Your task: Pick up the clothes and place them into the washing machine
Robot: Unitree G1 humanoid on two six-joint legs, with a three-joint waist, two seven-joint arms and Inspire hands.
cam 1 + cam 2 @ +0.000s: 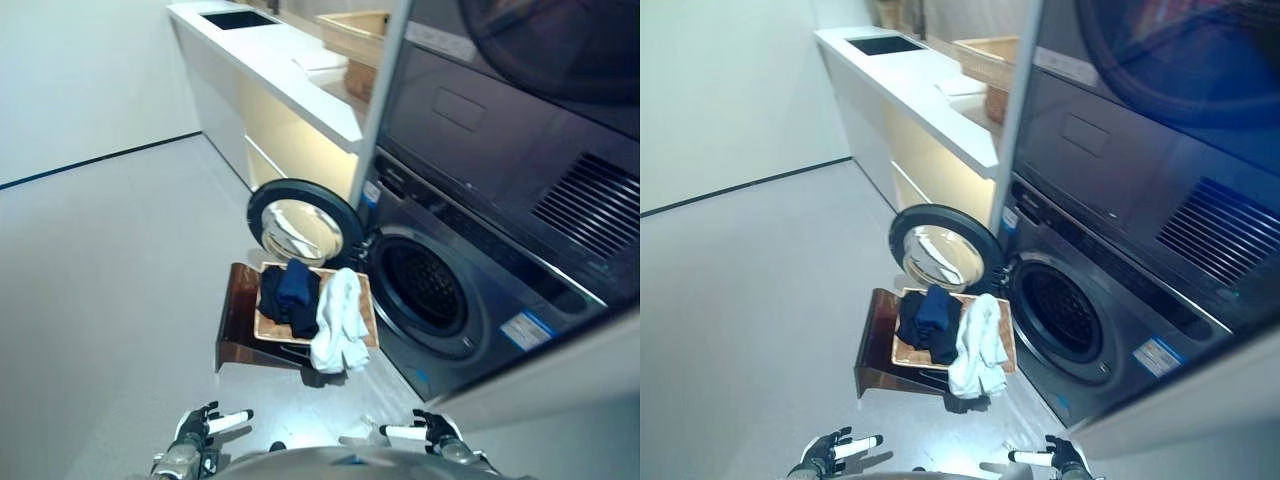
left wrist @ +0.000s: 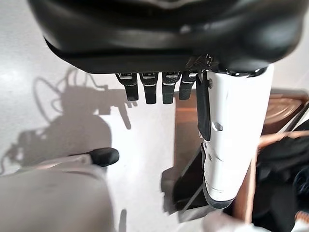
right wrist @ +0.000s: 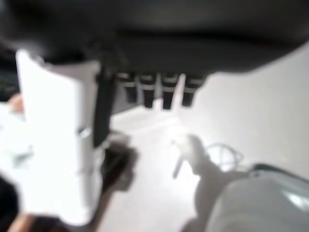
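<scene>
Dark navy clothes [image 1: 288, 292] and a white towel-like garment [image 1: 338, 322] lie piled in the shallow wooden basket [image 1: 366, 312] on a brown stand [image 1: 238, 325], just beside the dark grey washing machine [image 1: 470, 290] whose round door [image 1: 305, 225] stands open. I see my left hand [image 1: 205, 424] and right hand [image 1: 425, 432] low, well short of the basket, fingers [image 2: 150, 89] straight, apart, holding nothing.

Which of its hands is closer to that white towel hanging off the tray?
Right, narrowly. The right hand is below and slightly right of the white towel; the left hand is farther out to its lower left.
</scene>
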